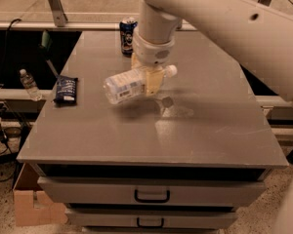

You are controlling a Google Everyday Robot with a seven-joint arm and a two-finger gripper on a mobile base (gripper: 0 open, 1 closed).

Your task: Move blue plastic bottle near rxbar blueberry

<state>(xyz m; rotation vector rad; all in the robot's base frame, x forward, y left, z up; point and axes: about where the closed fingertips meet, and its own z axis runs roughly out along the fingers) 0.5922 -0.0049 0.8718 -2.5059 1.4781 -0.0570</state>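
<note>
The gripper (pixel 150 83) grips the blue plastic bottle (pixel 121 87) sideways in the air, right of the rxbar blueberry (pixel 66 89). The bar lies at the left edge of the table (pixel 210 130), with bare tabletop between them.
</note>
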